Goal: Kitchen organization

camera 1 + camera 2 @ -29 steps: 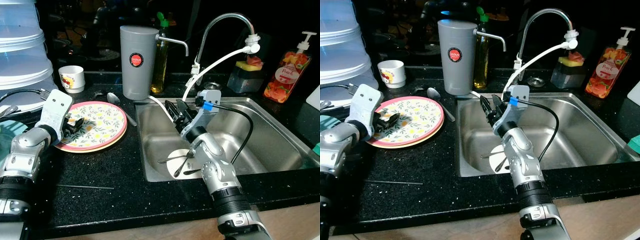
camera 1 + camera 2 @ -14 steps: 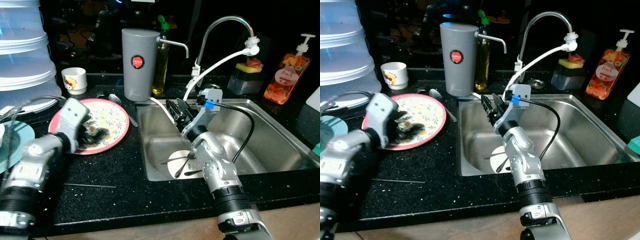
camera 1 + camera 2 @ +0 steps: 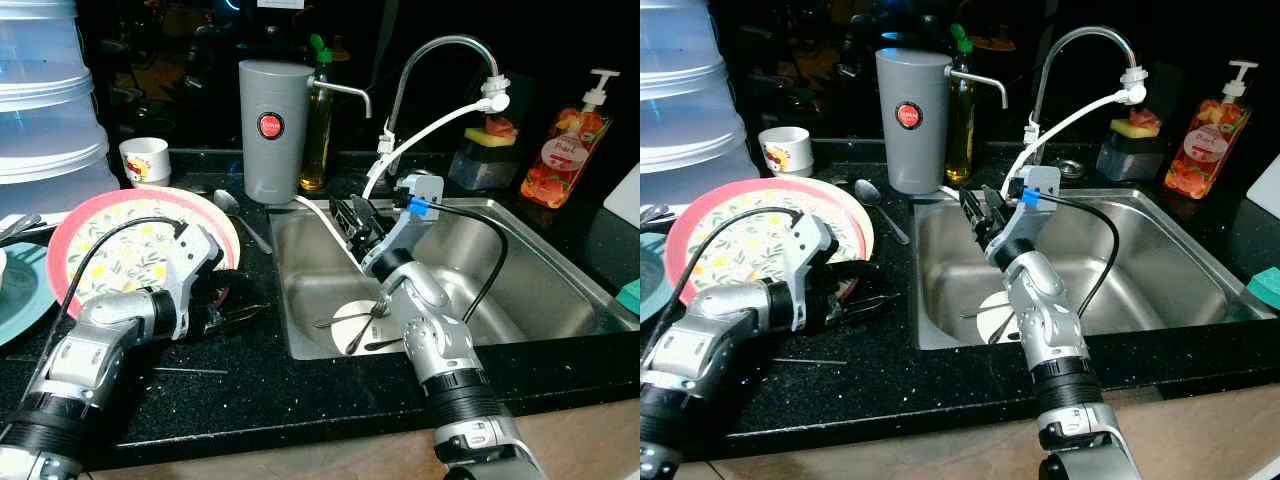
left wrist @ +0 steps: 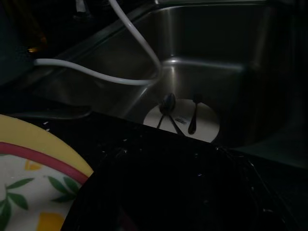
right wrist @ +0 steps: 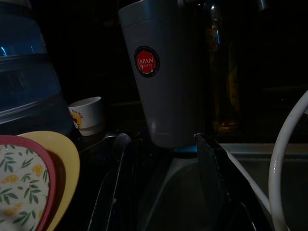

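A floral plate with a pink rim [image 3: 105, 255] and a yellow plate [image 3: 861, 228] behind it stand tilted up on edge over the black counter [image 3: 250, 380]. My left gripper [image 3: 245, 312] is open at their lower right edge, its black fingers pointing toward the sink [image 3: 540, 270]. The left wrist view has the same plate rim [image 4: 43, 151] beside the dark fingers. My right gripper [image 3: 350, 215] hangs open over the sink's back left corner with nothing between its fingers [image 5: 211, 178]. On the sink floor lies a small white plate [image 3: 352, 320] with spoons on it.
A spoon [image 3: 228, 200] lies on the counter by a grey tumbler [image 3: 268, 125]. A white cup [image 3: 145, 160], an oil bottle [image 3: 318, 110], the faucet [image 3: 440, 48] with a white hose, a soap bottle [image 3: 565, 150] and stacked plastic containers [image 3: 45, 110] ring the back. A teal plate [image 3: 22, 295] lies far left.
My left gripper has raised the two plates from flat on the counter to tilted on edge and drawn them toward the left. The right arm has stayed still.
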Available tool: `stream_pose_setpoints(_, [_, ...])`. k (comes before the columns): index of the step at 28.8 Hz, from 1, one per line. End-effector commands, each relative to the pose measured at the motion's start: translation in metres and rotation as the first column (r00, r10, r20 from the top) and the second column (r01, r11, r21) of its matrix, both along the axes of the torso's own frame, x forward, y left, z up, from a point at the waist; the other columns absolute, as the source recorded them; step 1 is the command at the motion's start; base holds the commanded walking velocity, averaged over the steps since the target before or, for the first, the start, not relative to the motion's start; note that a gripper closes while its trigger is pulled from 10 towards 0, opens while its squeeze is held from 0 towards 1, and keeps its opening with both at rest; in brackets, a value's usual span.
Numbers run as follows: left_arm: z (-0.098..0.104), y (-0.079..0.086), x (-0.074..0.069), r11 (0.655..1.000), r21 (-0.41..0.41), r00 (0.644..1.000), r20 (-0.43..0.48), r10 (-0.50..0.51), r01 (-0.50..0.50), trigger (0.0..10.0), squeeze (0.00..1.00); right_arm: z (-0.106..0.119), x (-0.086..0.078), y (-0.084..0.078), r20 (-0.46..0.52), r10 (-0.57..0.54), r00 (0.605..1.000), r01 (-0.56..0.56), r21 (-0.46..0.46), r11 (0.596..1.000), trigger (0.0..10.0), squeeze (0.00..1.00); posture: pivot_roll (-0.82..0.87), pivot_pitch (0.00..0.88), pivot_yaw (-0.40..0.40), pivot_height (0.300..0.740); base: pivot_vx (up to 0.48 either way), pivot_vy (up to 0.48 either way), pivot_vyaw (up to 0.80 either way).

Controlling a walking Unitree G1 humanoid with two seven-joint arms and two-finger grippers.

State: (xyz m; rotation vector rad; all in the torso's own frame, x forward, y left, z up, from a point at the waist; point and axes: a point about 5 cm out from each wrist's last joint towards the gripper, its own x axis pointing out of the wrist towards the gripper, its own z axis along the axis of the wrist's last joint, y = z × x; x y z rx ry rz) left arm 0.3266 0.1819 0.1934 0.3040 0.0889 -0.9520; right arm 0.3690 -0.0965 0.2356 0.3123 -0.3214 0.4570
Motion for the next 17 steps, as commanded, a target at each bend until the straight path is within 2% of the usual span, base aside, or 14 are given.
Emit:
stream_pose_setpoints(1, [-0.013, 0.003, 0.002, 0.998, 0.028, 0.999, -0.025, 0.048, -0.047, 10.0, 0.00, 0.004, 0.001, 0.001, 0.004, 0.007, 1.000, -0.007, 0.005, 1.000, 10.0, 0.00, 0.07, 0.027, -0.071, 0.740, 0.000, 0.000, 0.00])
stream_pose_setpoints(2, [0.003, 0.003, 0.011, 0.995, -0.007, 0.991, 0.085, 0.103, -0.103, 10.0, 0.00, 0.006, 0.001, 0.001, 0.007, 0.007, 1.000, -0.007, 0.007, 1.000, 10.0, 0.00, 0.07, 0.026, -0.072, 0.740, 0.000, 0.000, 0.00])
stream_pose_setpoints(3, [0.032, 0.004, 0.021, 0.978, -0.091, 0.948, 0.244, 0.202, -0.185, 10.0, 0.00, 0.008, 0.002, 0.000, 0.013, 0.006, 1.000, -0.006, 0.013, 1.000, 10.0, 0.00, 0.07, 0.026, -0.072, 0.740, 0.000, 0.000, 0.00])
stream_pose_setpoints(4, [0.032, 0.004, 0.021, 0.978, -0.091, 0.948, 0.244, 0.202, -0.185, 10.0, 0.00, 0.008, 0.002, 0.000, 0.013, 0.006, 1.000, -0.006, 0.013, 1.000, 10.0, 0.00, 0.07, 0.026, -0.072, 0.740, 0.000, 0.000, 0.00])
stream_pose_setpoints(6, [0.045, 0.005, 0.024, 0.968, -0.134, 0.921, 0.302, 0.244, -0.212, 10.0, 0.00, 0.010, 0.002, 0.000, 0.017, 0.006, 1.000, -0.006, 0.015, 1.000, 10.0, 0.00, 0.07, 0.026, -0.072, 0.740, 0.000, 0.000, 0.00])
stream_pose_setpoints(9, [0.076, 0.006, 0.025, 0.947, -0.220, 0.868, 0.390, 0.306, -0.235, 10.0, 0.00, 0.013, 0.002, -0.001, 0.025, 0.003, 1.000, -0.004, 0.018, 1.000, 10.0, 0.00, 0.06, 0.025, -0.070, 0.740, 0.000, 0.000, 0.00])
stream_pose_setpoints(10, [0.076, 0.006, 0.025, 0.947, -0.220, 0.868, 0.390, 0.306, -0.235, 10.0, 0.00, 0.013, 0.002, -0.001, 0.025, 0.003, 1.000, -0.004, 0.018, 1.000, 10.0, 0.00, 0.06, 0.025, -0.070, 0.740, 0.000, 0.000, 0.00])
stream_pose_setpoints(12, [0.091, 0.007, 0.024, 0.937, -0.256, 0.838, 0.433, 0.332, -0.239, 10.0, 0.00, 0.014, 0.002, -0.001, 0.028, 0.003, 1.000, -0.004, 0.020, 1.000, 10.0, 0.00, 0.06, 0.025, -0.070, 0.740, 0.000, 0.000, 0.00])
stream_pose_setpoints(13, [0.091, 0.007, 0.024, 0.937, -0.256, 0.838, 0.433, 0.332, -0.239, 10.0, 0.00, 0.014, 0.002, -0.001, 0.028, 0.003, 1.000, -0.004, 0.020, 1.000, 10.0, 0.00, 0.06, 0.025, -0.070, 0.740, 0.000, 0.000, 0.00])
stream_pose_setpoints(14, [0.095, 0.009, 0.025, 0.929, -0.241, 0.816, 0.450, 0.363, -0.281, 10.0, 0.00, 0.014, 0.002, -0.001, 0.029, 0.004, 1.000, -0.004, 0.021, 1.000, 10.0, 0.00, 0.06, 0.025, -0.070, 0.740, 0.000, 0.000, 0.00])
stream_pose_setpoints(15, [0.097, 0.016, 0.029, 0.909, -0.194, 0.786, 0.458, 0.416, -0.369, 10.0, 0.00, 0.014, 0.002, -0.001, 0.030, 0.005, 1.000, -0.005, 0.021, 1.000, 10.0, 0.00, 0.07, 0.023, -0.071, 0.740, 0.000, 0.000, 0.00])
stream_pose_setpoints(16, [0.097, 0.016, 0.029, 0.909, -0.194, 0.786, 0.458, 0.416, -0.369, 10.0, 0.00, 0.014, 0.002, -0.001, 0.030, 0.005, 1.000, -0.005, 0.021, 1.000, 10.0, 0.00, 0.07, 0.023, -0.071, 0.740, 0.000, 0.000, 0.00])
stream_pose_setpoints(17, [0.095, 0.035, 0.037, 0.828, -0.129, 0.709, 0.457, 0.538, -0.546, 10.0, 0.00, 0.014, 0.002, -0.001, 0.031, 0.007, 1.000, -0.007, 0.021, 1.000, 10.0, 0.00, 0.07, 0.020, -0.071, 0.740, 0.000, 0.000, 0.00])
